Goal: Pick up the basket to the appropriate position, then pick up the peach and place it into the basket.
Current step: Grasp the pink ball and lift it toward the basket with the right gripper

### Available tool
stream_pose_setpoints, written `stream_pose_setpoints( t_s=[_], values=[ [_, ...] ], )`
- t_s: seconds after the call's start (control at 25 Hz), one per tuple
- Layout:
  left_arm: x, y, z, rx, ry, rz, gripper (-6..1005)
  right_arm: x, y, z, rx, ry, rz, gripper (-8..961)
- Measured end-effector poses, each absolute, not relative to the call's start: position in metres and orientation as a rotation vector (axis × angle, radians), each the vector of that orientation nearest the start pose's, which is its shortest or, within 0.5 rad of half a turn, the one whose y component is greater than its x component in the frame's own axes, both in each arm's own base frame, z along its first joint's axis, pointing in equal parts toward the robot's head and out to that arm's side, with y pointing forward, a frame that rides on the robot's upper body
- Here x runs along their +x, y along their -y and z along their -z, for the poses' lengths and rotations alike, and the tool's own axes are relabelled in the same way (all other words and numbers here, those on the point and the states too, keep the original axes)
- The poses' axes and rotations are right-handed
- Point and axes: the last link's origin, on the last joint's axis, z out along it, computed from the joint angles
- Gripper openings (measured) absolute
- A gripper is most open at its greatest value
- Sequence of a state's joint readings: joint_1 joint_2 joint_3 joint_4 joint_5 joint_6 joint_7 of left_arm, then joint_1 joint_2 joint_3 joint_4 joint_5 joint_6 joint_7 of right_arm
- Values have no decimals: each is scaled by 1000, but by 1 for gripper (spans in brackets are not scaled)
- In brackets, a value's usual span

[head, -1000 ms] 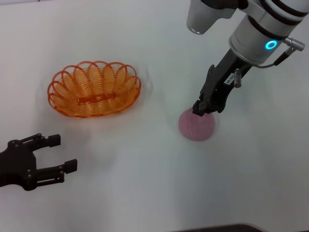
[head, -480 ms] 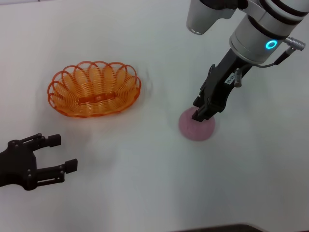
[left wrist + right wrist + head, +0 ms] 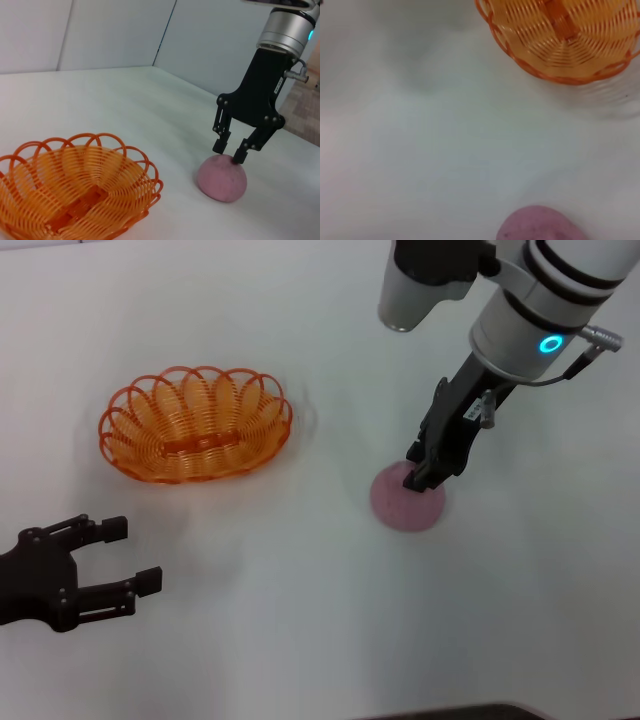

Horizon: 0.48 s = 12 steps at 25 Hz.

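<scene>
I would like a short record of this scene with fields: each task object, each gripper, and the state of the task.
basket: on the white table, empty, on the robot's left side
peach: on the table, apart from the basket
right gripper: open, fingertips at the top of the peach, not closed on it
left gripper: open, low over the table near the robot, nearer than the basket, holding nothing
task state: peach not yet lifted; not in the basket
</scene>
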<state>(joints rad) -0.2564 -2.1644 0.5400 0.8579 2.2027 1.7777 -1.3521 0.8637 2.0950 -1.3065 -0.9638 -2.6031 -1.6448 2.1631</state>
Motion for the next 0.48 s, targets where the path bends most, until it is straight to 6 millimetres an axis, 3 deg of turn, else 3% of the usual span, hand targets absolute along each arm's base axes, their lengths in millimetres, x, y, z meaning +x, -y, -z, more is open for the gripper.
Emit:
stream_pose_setpoints(
  t_s=[0.48],
  values=[
    [-324, -230, -3, -2709, 850, 609, 868, 170, -362, 44, -2978, -556, 778, 340]
  ],
)
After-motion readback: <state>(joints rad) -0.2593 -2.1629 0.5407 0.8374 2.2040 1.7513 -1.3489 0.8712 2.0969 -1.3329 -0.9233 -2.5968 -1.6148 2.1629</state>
